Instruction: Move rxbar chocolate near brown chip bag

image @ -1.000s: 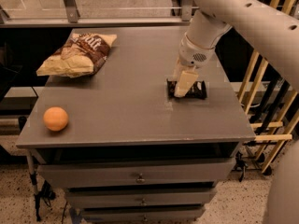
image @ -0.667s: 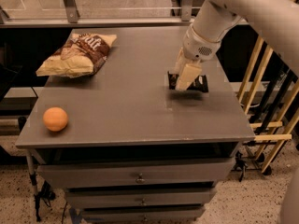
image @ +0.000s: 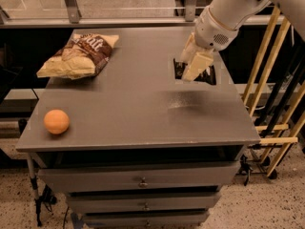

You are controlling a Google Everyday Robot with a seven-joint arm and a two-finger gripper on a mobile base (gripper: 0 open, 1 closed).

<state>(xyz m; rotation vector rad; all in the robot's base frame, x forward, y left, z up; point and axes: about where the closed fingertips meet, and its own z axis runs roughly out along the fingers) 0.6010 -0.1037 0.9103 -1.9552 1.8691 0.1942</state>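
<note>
The rxbar chocolate, a small flat black bar, is clamped between the cream fingers of my gripper and hangs a little above the right back part of the grey table, casting a faint shadow below. The fingers cover the middle of the bar. The brown chip bag, crinkled brown and pale yellow, lies at the table's back left, far to the left of the gripper.
A round orange fruit sits near the table's front left corner. Drawers run below the tabletop. A wooden rack stands close to the table's right side. A rail runs behind the table.
The gripper has risen with the bar in it, lifting the bar off the tabletop. The chip bag and the orange have not moved.
</note>
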